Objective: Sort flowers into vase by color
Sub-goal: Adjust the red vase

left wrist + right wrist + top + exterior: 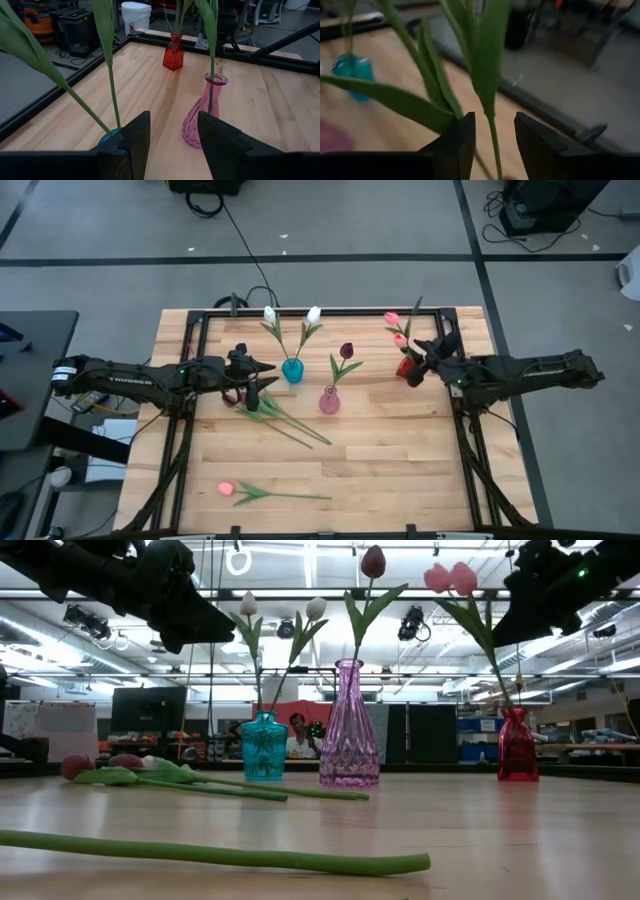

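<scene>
- The flowers point(272, 412) look light, with thin bendy stems; some lie near the worktop's left and front edges, others stand in vases.
- Take one mid-stem, gently.
- Left gripper point(262, 380) is spread and empty above the lying flowers; right gripper point(418, 358) stands parted around a stem at the red vase point(404, 367).

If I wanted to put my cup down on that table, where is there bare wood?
The front right corner is bare, right of the pink tulip lying near the front edge. So is the stretch between the pink vase and red vase. It is crowded along the back by the teal vase, and where loose tulips lie.
</scene>
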